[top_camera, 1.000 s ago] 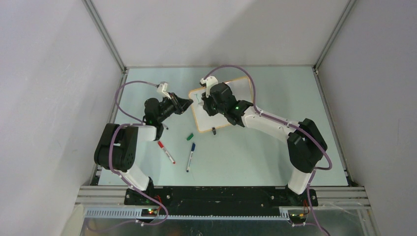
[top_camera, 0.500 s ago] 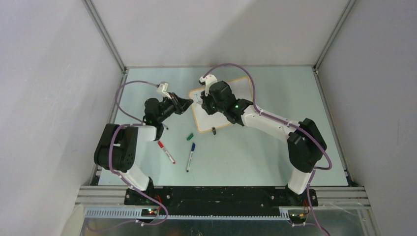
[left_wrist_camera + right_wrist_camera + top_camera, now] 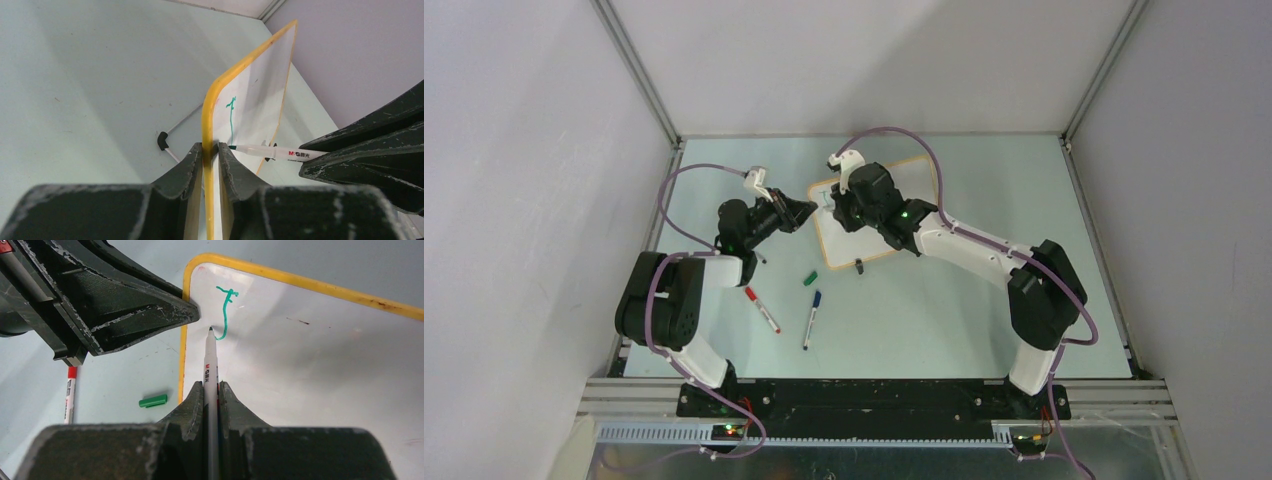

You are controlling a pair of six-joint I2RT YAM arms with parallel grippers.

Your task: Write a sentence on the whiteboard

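Note:
The whiteboard [image 3: 870,235] with its orange-yellow frame [image 3: 206,125] [image 3: 310,284] stands tilted at mid table. My left gripper [image 3: 210,149] [image 3: 802,212] is shut on the board's left edge. In my right gripper [image 3: 211,387] [image 3: 844,212], shut on it, is a white marker [image 3: 209,365] [image 3: 280,151]. The marker's green tip rests at the lower end of the sentence's first stroke, a green J-like line [image 3: 226,312] [image 3: 231,117] near the board's upper left corner. No other writing shows.
A green marker cap [image 3: 810,278] [image 3: 153,401], a blue marker [image 3: 811,318] and a red marker [image 3: 762,309] [image 3: 70,390] lie on the table in front of the board. One black clip foot [image 3: 860,266] [image 3: 162,140] props the board.
The right gripper with the marker has shifted slightly up the board. The left arm has stayed still.

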